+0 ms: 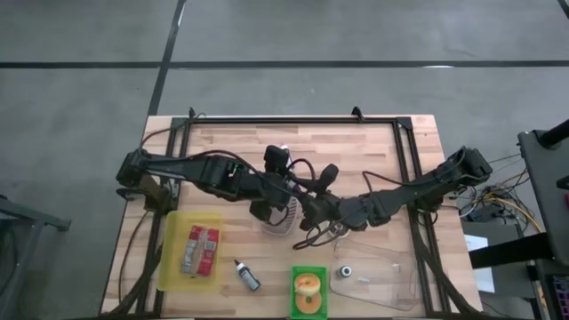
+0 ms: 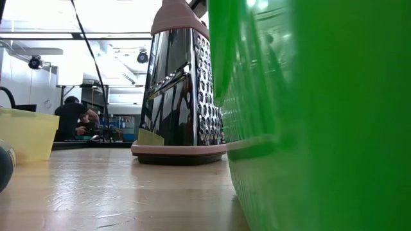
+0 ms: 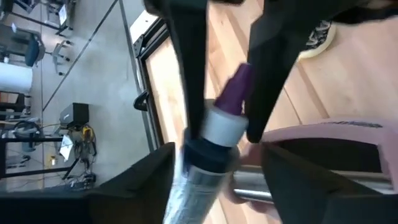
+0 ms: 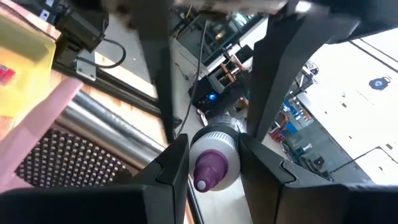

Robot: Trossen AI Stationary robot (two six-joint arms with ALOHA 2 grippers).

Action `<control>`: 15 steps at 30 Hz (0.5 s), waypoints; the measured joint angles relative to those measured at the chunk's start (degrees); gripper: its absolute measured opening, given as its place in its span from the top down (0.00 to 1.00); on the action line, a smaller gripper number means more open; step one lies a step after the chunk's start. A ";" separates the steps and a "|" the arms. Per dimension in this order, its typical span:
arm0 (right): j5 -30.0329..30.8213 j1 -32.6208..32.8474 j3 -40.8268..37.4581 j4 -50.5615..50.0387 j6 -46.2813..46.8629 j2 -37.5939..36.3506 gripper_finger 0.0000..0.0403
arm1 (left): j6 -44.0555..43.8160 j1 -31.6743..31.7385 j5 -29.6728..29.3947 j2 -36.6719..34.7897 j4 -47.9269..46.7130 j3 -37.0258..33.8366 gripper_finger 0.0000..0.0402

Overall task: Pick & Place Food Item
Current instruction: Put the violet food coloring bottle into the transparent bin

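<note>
Both grippers meet mid-surface right over the box grater (image 1: 277, 218), and the thing that matters is a tube with a purple nozzle and white cap (image 3: 219, 124) between them. Left wrist view: the tube's foil body runs out between the left gripper (image 3: 217, 180) fingers, nozzle pointing away toward the right gripper (image 4: 212, 163). Right wrist view: same nozzle and cap seen end-on, seated between the right gripper's fingers, which look clamped on the cap end. Left gripper's fingers stand apart either side of the tube body; can't tell if they touch it, so I read this as a handover with the right arm now carrying. Long axis of the tube lies roughly across the line joining the two wrists, just above the grater's pink top. Likely drop points are the yellow tray (image 1: 171, 267) on the left arm's side, the green bin (image 1: 310, 311) front-centre, and the clear container (image 1: 373, 283) nearest the right arm.
</note>
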 joint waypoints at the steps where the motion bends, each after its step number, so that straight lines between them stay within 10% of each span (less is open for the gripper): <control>1: 0.05 0.00 0.00 0.15 0.01 0.00 0.74 | 0.02 0.00 0.06 0.00 -0.74 -0.02 0.38; 15: 2.64 0.16 0.00 0.02 -0.24 -0.08 0.74 | -4.94 -0.02 -4.31 -8.21 -6.08 -0.07 0.32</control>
